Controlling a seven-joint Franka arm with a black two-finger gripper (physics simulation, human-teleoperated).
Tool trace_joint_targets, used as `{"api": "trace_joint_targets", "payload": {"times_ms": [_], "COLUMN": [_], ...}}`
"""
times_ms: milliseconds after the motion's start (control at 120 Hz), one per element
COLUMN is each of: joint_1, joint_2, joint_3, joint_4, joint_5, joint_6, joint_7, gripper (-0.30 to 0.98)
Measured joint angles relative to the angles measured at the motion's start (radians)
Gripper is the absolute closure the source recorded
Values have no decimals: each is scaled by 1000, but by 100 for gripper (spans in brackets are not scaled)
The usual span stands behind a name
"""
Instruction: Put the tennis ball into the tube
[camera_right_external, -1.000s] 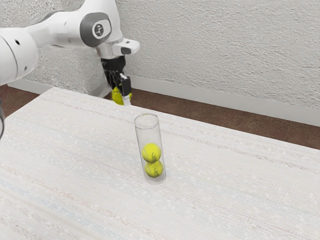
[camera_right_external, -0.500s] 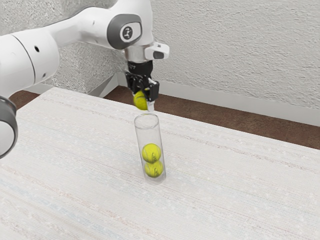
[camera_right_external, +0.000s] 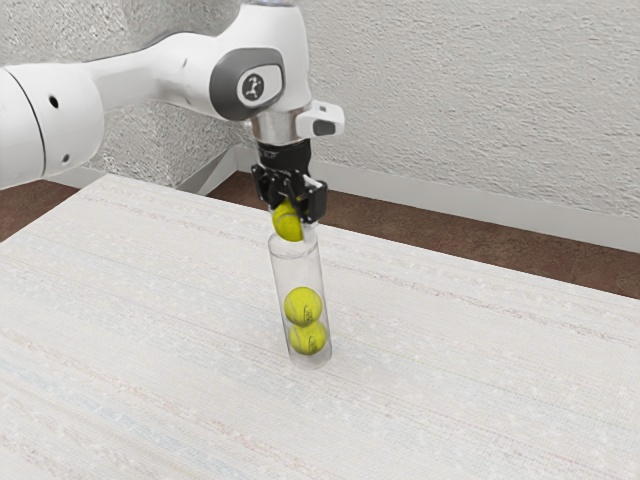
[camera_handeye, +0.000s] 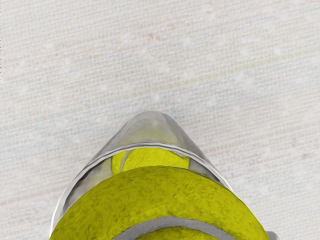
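Tennis ball (camera_right_external: 288, 222) in the grip, just over the mouth of the clear tube (camera_right_external: 290, 275), its lower edge near the rim; whether the two touch, I cannot tell. The gripper (camera_right_external: 293, 221) has hold of it, the fingers parted only by the ball's width, one on each side.

The main risk is a poor line-up. In the exterior view the ball looks slightly toward the exterior view's left and the far side of the mouth. Lowered or let go off-centre, it could catch on the rim and roll down the outside onto the table (camera_right_external: 480, 380). Pressing down while it sits on the rim could tip the tube or push it along. The fingers could also knock the rim if they go down with the ball or spread wide beside the mouth. A sideways move during release might drag the tube over, so centring first and a straight lift afterwards seem wise.

Counted: one gripper, one tube, one table, and three balls in all, one held and two inside the tube, the upper ball (camera_right_external: 303, 307) above the lower ball (camera_right_external: 308, 341).
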Motion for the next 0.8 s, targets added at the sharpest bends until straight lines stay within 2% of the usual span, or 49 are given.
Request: {"api": "trace_joint_targets", "payload": {"times_ms": [83,275,442,517,633,708,800], "joint_1": [1,0,-1,-4,4,63,133], "joint_2": [-1,-2,-32,-96,-264,-332,-357], "joint_3": [0,1,9,59,199,240,260], "joint_4": [-2,-3,-3,-22,-139,-162,-168], "joint_5": [-1,-6,-5,-3,2,20,32], "joint_6": [10,20,23,24,12,-24,-72], "joint_7": [-14,-40,-53,-44,-18,-7,2], "gripper": [34,14,6,5,3,2,1]}}
